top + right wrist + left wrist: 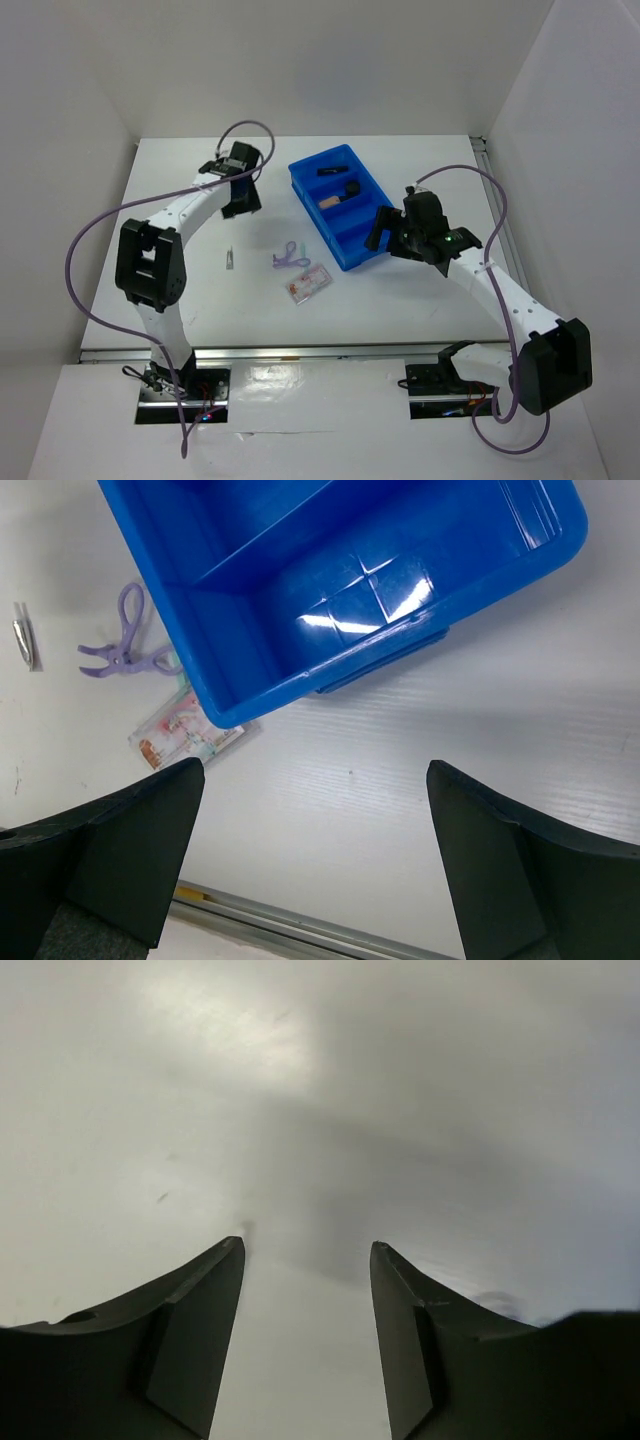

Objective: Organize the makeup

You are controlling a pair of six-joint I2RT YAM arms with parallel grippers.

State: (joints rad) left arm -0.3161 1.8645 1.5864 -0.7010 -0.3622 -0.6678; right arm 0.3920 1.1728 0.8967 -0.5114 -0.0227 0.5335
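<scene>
Packet (307,284), lilac looped tool (289,256) and tiny silver piece (229,259) lie on the table (420,165) left of the blue tray (314,214), which holds the slim black tube (328,171) and beige black-capped bottle (337,196) in separate compartments, while the left gripper (307,1250) and right gripper (315,770) both stand spread, pinching nothing.

black tube (328,171), beige bottle (338,197): in tray (360,259) | lilac tool (288,255), packet (307,284), silver piece (230,259): on table (380,312)
</scene>
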